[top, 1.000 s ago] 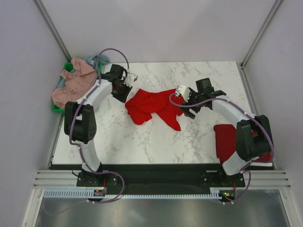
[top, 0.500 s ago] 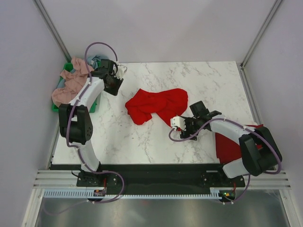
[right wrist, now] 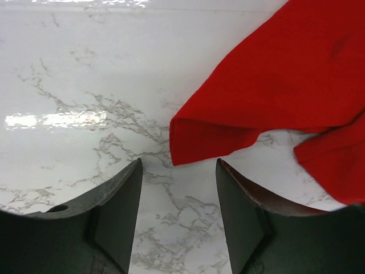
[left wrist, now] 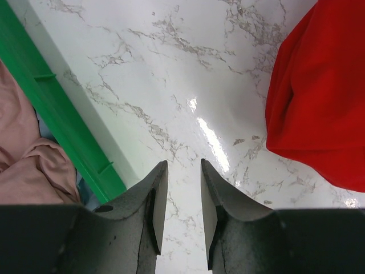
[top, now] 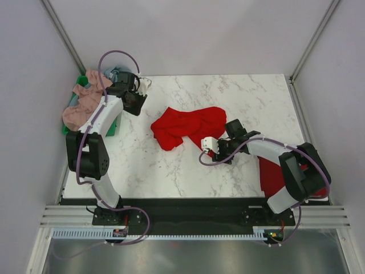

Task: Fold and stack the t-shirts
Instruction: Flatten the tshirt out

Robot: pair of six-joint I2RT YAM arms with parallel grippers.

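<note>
From above, a red shirt [top: 188, 128] is seen crumpled on the table [top: 171, 165], between the two grippers. The right gripper [top: 214, 151] is set low at the shirt's near hem, and a folded shirt [top: 272, 171] lies behind it by the arm's base. The left gripper [top: 136, 105] is held well apart from the red shirt, beside the bin [top: 68, 131], in which a pink shirt [top: 85, 105] is heaped

In the left wrist view, the left gripper [left wrist: 182, 168] is parted by a narrow gap and nothing is held. Bare marble lies beneath it, the bin [left wrist: 63, 125] is to its left, and the red shirt [left wrist: 325, 97] is ahead to its right, untouched

In the right wrist view, the right gripper [right wrist: 178, 164] is spread wide and empty. A doubled corner of the red shirt [right wrist: 285, 85] lies just ahead, between the fingertips

The step in hand is judged to be the laying-out of the red shirt before folding, with the hem not yet pinched. For the next move, the right gripper would need to be eased forward, kept low against the marble, and closed on that corner. The left gripper would need to be brought across to an opposite edge so that the cloth can be drawn flat
</note>
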